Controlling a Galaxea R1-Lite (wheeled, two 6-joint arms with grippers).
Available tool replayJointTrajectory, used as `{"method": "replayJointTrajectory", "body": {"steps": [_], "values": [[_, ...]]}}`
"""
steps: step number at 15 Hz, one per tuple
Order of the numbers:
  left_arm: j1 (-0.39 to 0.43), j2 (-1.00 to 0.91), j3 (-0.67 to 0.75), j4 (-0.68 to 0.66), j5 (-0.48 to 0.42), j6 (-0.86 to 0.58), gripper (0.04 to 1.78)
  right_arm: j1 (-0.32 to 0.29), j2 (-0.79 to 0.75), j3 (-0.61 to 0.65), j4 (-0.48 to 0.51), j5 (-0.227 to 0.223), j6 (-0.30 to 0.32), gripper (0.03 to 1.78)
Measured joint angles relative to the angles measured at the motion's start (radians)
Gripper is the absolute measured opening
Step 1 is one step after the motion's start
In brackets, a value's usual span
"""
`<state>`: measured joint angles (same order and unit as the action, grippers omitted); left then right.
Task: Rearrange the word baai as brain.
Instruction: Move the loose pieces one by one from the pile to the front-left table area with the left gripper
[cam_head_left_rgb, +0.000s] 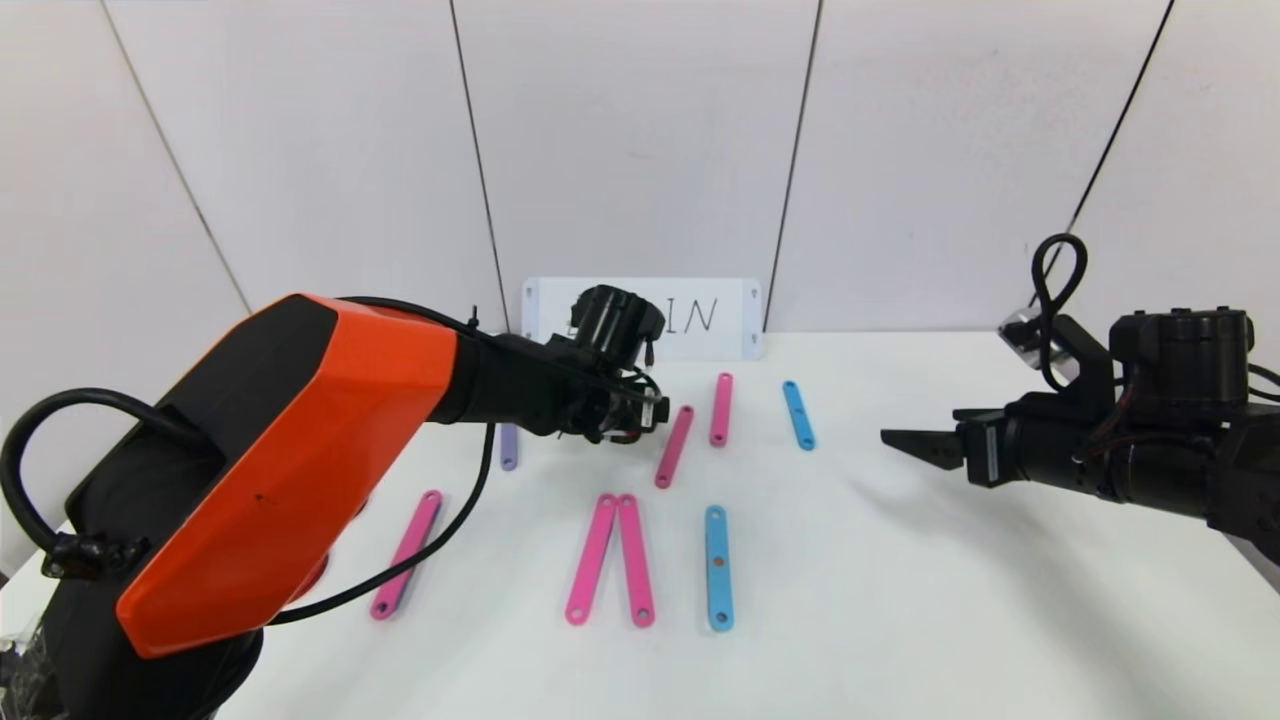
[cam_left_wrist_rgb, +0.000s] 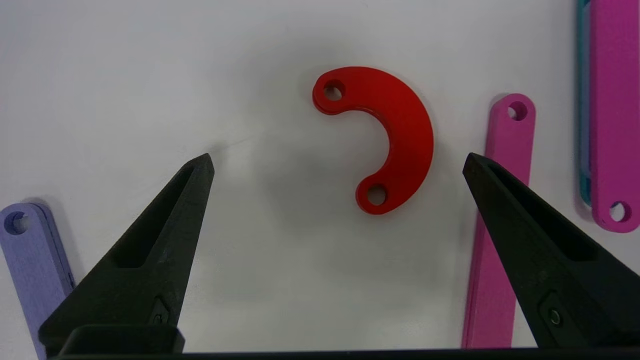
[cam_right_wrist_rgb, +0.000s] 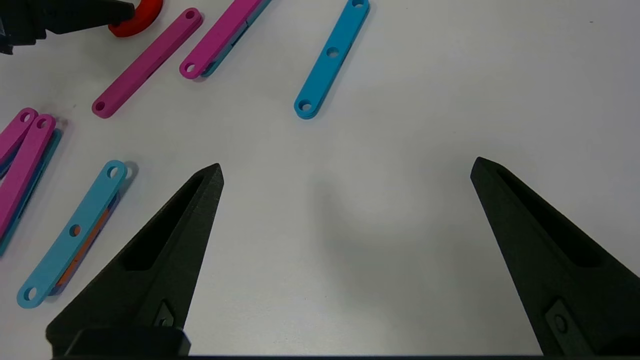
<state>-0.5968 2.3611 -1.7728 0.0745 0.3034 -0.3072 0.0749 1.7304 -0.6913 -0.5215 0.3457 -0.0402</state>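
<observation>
white counter (cam_head_left_rgb: 1000, 600) with letter pieces near its back edge, below a white card (cam_head_left_rgb: 715, 318) against the wall; the counter on the right of the blue strip (cam_head_left_rgb: 798, 414) is bare. left gripper (cam_left_wrist_rgb: 337, 160), released with jaws wide apart, hangs over a red half-ring curve (cam_left_wrist_rgb: 395, 135); the curve lies flat between the two fingertips, nearer the one beside a pink strip (cam_left_wrist_rgb: 500, 225), touching neither. a purple strip (cam_left_wrist_rgb: 30, 265) lies outside the other fingertip. right gripper (cam_right_wrist_rgb: 345, 167), released and holding nothing, hovers over bare counter right of the blue strip.
</observation>
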Motion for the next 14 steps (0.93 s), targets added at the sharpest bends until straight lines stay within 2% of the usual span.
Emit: {"method": "replayJointTrajectory", "body": {"steps": [4, 9, 14], "values": [[-0.008, 0.040, -0.007, -0.101, 0.001, 0.011, 1.74, 0.000, 0.001, 0.001, 0.000, 0.000, -0.002, 1.73], [-0.012, 0.085, -0.042, -0.107, 0.061, 0.011, 1.74, 0.000, 0.001, 0.004, -0.001, 0.001, -0.004, 1.73], [-0.012, 0.103, -0.054, -0.109, 0.067, 0.009, 1.74, 0.003, 0.002, 0.007, -0.002, 0.000, -0.005, 1.73]]}}
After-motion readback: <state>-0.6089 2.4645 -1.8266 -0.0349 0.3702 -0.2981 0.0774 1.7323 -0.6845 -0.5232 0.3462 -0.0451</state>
